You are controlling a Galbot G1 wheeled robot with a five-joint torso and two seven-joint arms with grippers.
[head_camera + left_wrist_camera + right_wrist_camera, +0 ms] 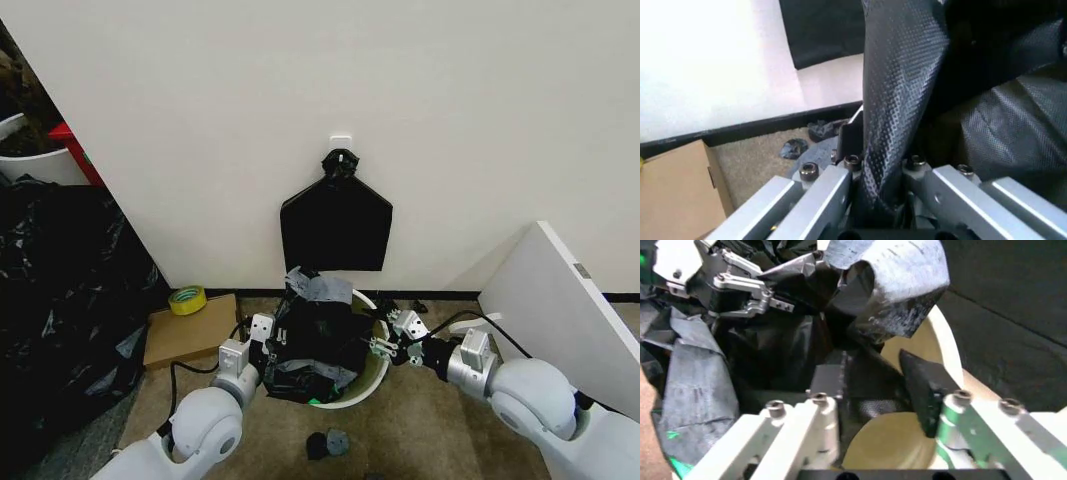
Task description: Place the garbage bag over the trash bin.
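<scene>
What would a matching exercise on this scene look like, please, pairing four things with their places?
1 garbage bag
2 tape roll
3 black bundle
4 right tool

A hanging on the wall
B on the cardboard box
C at the trash bin's rim
D held by the left tool

Pairs: 1-D, 2-B, 3-A, 4-C

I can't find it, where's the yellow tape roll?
In the head view, the yellow tape roll sits on the cardboard box by the wall, on the robot's left, beside the trash bin.
</scene>
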